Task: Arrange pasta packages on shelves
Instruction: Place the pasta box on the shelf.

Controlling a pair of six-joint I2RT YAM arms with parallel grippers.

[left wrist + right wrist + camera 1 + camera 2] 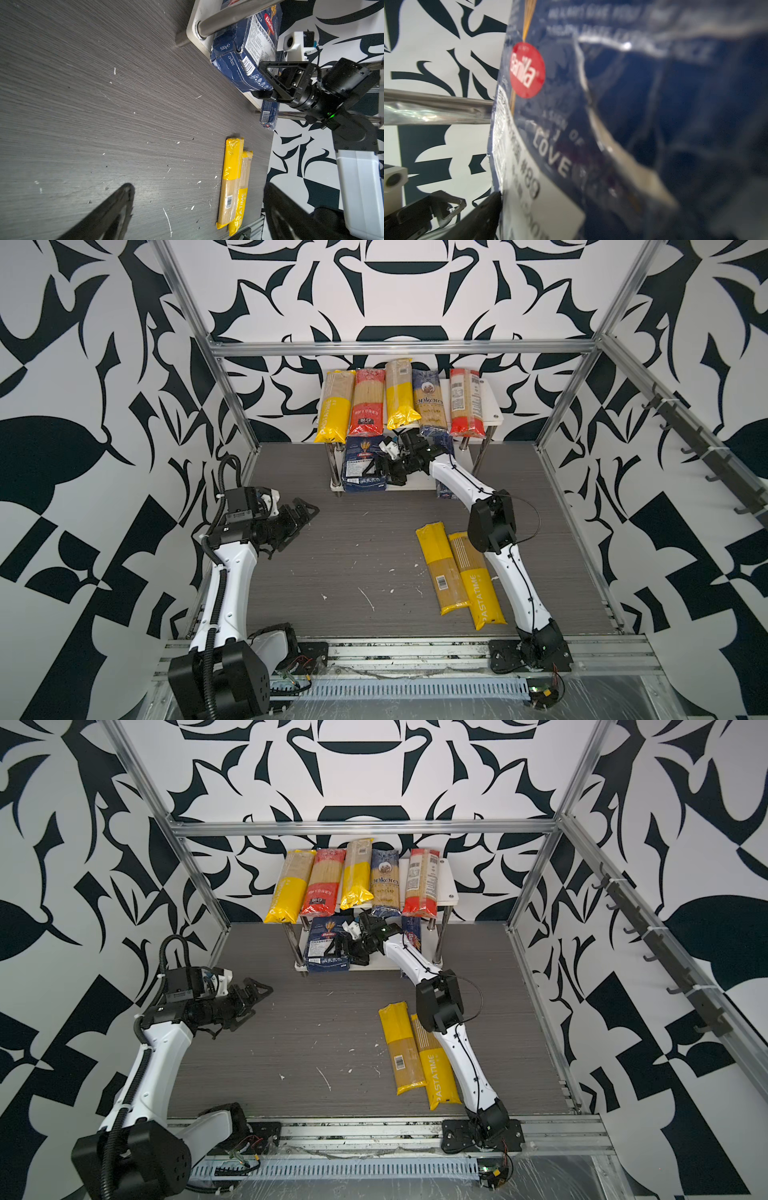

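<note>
The shelves [493, 406] stand at the back of the table. Several long pasta packages, yellow, red and blue, lie side by side on the top board. On the lower board lies a wide blue Barilla pack [363, 466] [241, 62] [612, 104]. My right gripper [388, 470] [258, 80] stands open there, its jaws spread wide at the pack's near right end. A slim blue Barilla box [411, 936] [269, 116] stands at the rack's right, partly behind the right arm. Two yellow bags [444, 568] [478, 580] lie on the table beside the right arm. My left gripper [295, 526] [197, 187] hovers open and empty at the left.
Aluminium frame bars [399, 347] enclose the dark wood-grain table [353, 556]. A rail of black hooks [706, 456] runs along the right wall. A slotted cable duct [415, 691] lies along the front edge. The right arm's elbow [492, 526] hangs over the yellow bags.
</note>
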